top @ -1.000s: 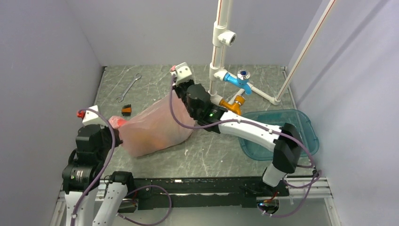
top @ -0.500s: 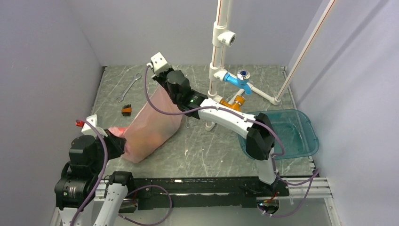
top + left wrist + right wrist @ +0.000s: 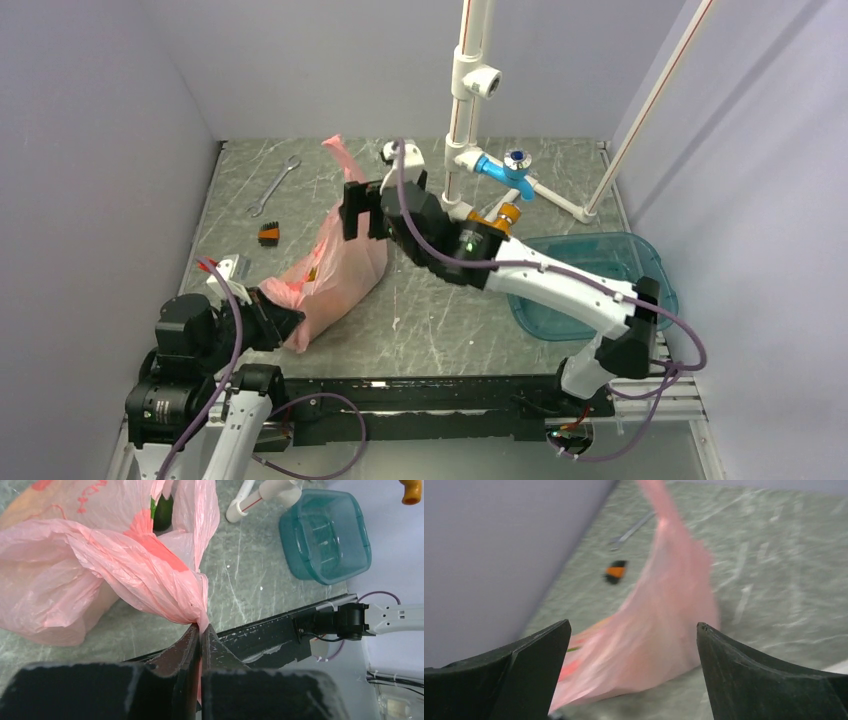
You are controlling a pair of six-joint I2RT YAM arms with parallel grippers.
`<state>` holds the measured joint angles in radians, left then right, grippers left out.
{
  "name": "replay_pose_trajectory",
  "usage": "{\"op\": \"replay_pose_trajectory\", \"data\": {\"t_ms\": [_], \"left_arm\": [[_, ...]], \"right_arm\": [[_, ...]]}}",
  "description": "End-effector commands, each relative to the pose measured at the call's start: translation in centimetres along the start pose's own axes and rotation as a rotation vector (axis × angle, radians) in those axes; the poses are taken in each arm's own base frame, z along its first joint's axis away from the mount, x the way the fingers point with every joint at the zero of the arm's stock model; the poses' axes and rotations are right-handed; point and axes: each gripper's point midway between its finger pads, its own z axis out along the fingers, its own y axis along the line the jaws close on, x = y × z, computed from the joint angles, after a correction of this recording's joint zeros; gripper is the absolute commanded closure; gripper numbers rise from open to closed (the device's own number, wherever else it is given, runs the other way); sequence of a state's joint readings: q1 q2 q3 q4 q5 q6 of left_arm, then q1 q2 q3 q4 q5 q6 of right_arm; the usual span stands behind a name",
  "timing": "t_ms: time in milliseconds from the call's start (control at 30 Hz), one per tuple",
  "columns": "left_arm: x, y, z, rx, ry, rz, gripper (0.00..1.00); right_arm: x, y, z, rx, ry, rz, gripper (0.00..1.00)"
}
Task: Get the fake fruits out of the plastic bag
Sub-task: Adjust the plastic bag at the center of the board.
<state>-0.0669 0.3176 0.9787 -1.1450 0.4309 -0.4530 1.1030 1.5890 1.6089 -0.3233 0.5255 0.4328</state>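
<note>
1. left hand (image 3: 200, 630) clenched on the bunched near corner of the plastic bag (image 3: 335, 265).
2. right hand (image 3: 362, 212) released, spread wide, just over the bag's far end.
3. bag lies on the table (image 3: 450, 320), long axis near-left to far; avocado (image 3: 162, 512) shows inside.

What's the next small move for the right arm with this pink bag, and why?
Probably lower the right gripper, its fingers wide open above the plastic bag, and close on the bag's raised far end. The left gripper pinches the near end, and a dark green fruit shows inside.
</note>
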Motion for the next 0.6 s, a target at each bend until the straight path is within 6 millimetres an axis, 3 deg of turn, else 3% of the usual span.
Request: {"op": "replay_pose_trajectory", "data": {"t_ms": [0, 167, 267, 433, 500, 567], "left_arm": [[0.3, -0.9, 0.0, 0.061, 0.007, 0.021, 0.91], [0.5, -1.2, -0.5, 0.074, -0.002, 0.019, 0.91], [0.5, -1.5, -0.7, 0.091, -0.011, 0.026, 0.9], [0.7, -1.6, -0.8, 0.096, -0.001, 0.025, 0.9], [0.6, -1.6, -0.8, 0.094, -0.005, 0.026, 0.89], [0.4, -1.6, -0.9, 0.089, -0.013, 0.033, 0.88]], "right_arm": [[1.0, 4.8, -2.8, -0.024, 0.007, 0.299, 0.0], [4.7, 4.3, -1.6, 0.083, 0.077, 0.41, 0.0], [6.3, 5.5, -0.3, 0.043, 0.102, 0.383, 0.0], [8.1, 5.8, 1.1, 0.095, 0.156, 0.338, 0.05], [8.8, 5.6, 0.8, 0.091, 0.171, 0.364, 0.15], [10.0, 5.2, 0.2, 0.074, 0.181, 0.396, 0.39]]}}
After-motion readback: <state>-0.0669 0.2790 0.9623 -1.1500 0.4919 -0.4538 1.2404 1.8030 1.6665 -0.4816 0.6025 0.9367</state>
